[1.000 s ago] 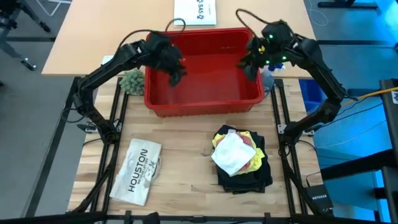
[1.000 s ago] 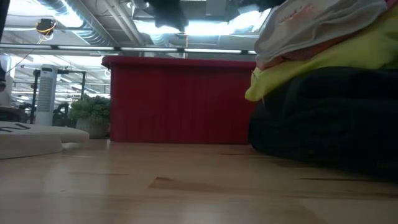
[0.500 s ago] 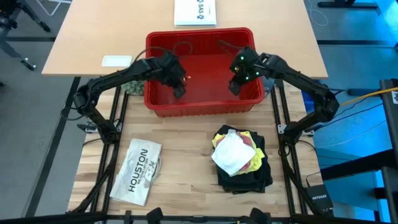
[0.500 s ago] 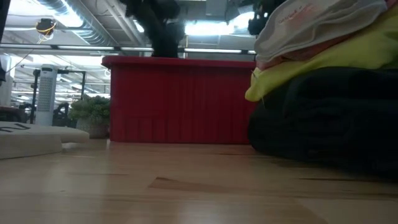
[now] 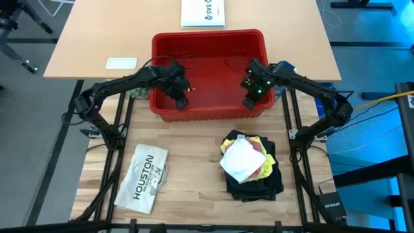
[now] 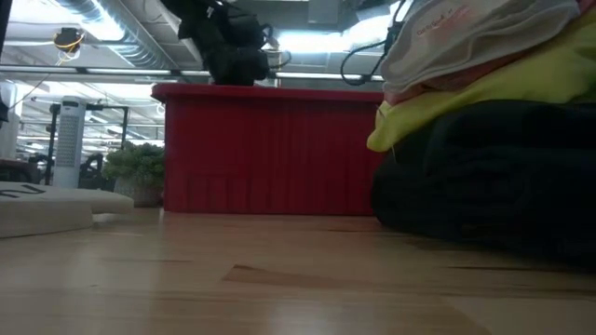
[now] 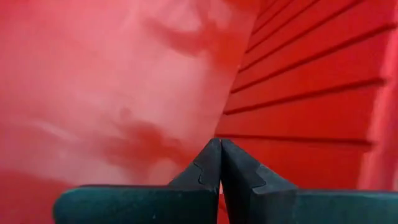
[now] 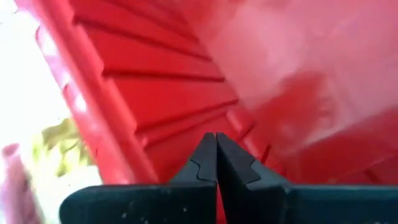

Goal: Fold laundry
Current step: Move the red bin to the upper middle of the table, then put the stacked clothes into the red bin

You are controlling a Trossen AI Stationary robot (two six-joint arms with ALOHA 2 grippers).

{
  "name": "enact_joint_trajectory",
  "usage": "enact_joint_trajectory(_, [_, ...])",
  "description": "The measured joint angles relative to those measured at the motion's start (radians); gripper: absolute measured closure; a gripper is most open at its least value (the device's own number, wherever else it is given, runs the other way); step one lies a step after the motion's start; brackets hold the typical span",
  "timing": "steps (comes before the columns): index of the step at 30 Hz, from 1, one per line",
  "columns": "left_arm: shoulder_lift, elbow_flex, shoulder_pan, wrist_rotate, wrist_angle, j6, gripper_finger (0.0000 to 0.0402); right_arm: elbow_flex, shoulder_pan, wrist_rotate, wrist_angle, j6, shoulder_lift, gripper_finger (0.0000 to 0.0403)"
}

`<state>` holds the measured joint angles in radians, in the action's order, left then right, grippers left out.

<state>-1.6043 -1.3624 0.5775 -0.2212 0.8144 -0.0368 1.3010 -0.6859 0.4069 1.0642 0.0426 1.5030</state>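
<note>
Two dark arms reached down into the red plastic basket (image 5: 208, 45) at the far side of the counter (image 5: 194, 181), the left gripper (image 5: 182, 103) low by the basket's left wall and the right gripper (image 5: 248, 103) low by its right wall. Both sets of jaws were pressed together with nothing between them, as each wrist view showed against the ribbed red plastic.

Nearer than the basket and toward its right end, the laundry sat in one stack on the counter. Large dark trousers (image 5: 255, 184) formed the base, a bright yellow T-shirt (image 5: 228, 145) lay on them, a small pink cloth (image 5: 259, 147) showed at the edge, and a small white cloth (image 5: 240, 162) lay on top. In the low view the same stack rose at the right of the basket, white cloth over yellow over black.

Nearer than the basket's left end lay a flat white item (image 5: 143, 178) printed "HOUSTON", well apart from the stack. A small green plant (image 6: 138, 167) stood just beside the basket's left wall. Beyond the basket lay a white printed sheet (image 5: 203, 13), with a small white card (image 5: 121, 63) off the basket's far left corner.
</note>
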Motion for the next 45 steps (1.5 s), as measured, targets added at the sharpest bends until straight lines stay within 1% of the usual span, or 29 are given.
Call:
enact_joint_trajectory(2, [0.013, 0.0, -0.003, -0.019, 0.017, 0.002, 0.0401, 0.001, 0.006, 0.041, 0.038, 0.012, -0.001, 0.0403])
enact_joint_trajectory(5, [0.032, 0.0, -0.012, -0.024, 0.043, 0.003, 0.0401, 0.001, 0.02, 0.049, 0.055, 0.019, -0.006, 0.0403])
enact_joint_trajectory(7, [0.046, 0.0, -0.015, -0.04, 0.059, 0.008, 0.0401, 0.001, 0.021, 0.079, 0.067, 0.021, -0.018, 0.0403])
enact_joint_trajectory(10, [0.05, 0.0, -0.016, -0.12, 0.097, 0.019, 0.0401, 0.001, 0.019, 0.123, 0.066, 0.021, -0.037, 0.0403])
enact_joint_trajectory(12, [0.049, 0.0, -0.027, -0.146, 0.115, 0.021, 0.0401, 0.001, 0.019, 0.106, 0.063, 0.018, -0.054, 0.0403])
enact_joint_trajectory(14, [0.049, -0.001, -0.039, -0.123, 0.103, 0.019, 0.0401, 0.001, 0.019, 0.031, 0.047, 0.001, -0.081, 0.0403])
enact_joint_trajectory(17, [0.061, -0.015, -0.044, -0.049, 0.053, 0.028, 0.0401, 0.001, 0.019, -0.11, -0.005, -0.025, -0.128, 0.0403])
enact_joint_trajectory(20, [0.092, -0.041, -0.035, 0.029, -0.007, 0.048, 0.0401, 0.001, 0.018, -0.176, -0.054, -0.046, -0.18, 0.0403])
enact_joint_trajectory(22, [0.118, -0.058, -0.028, 0.086, -0.049, 0.049, 0.0401, 0.001, 0.018, -0.192, -0.075, -0.06, -0.214, 0.0403])
enact_joint_trajectory(24, [0.145, -0.073, -0.028, 0.134, -0.085, 0.054, 0.0401, 0.001, 0.018, -0.185, -0.093, -0.061, -0.247, 0.0403])
enact_joint_trajectory(27, [0.198, -0.081, -0.041, 0.151, -0.154, 0.066, 0.0401, 0.001, 0.019, -0.103, -0.11, -0.048, -0.301, 0.0403])
enact_joint_trajectory(30, [0.251, -0.083, -0.087, 0.154, -0.205, 0.113, 0.0401, 0.001, 0.02, 0.003, -0.097, -0.037, -0.353, 0.0403])
enact_joint_trajectory(32, [0.273, -0.083, -0.139, 0.154, -0.221, 0.155, 0.0401, 0.001, 0.037, 0.036, -0.085, -0.038, -0.382, 0.0403])
enact_joint_trajectory(35, [0.28, -0.083, -0.235, 0.155, -0.239, 0.22, 0.0401, 0.001, 0.092, 0.043, -0.087, -0.038, -0.404, 0.0403])
enact_joint_trajectory(37, [0.269, -0.083, -0.297, 0.16, -0.241, 0.251, 0.0401, 0.001, 0.136, 0.058, -0.127, -0.05, -0.405, 0.0403])
enact_joint_trajectory(41, [0.231, -0.065, -0.395, 0.171, -0.24, 0.284, 0.0401, 0.002, 0.236, 0.076, -0.234, -0.117, -0.36, 0.0403])
enact_joint_trajectory(45, [0.218, -0.002, -0.46, 0.182, -0.224, 0.321, 0.0401, 0.002, 0.341, 0.055, -0.213, -0.173, -0.316, 0.0403])
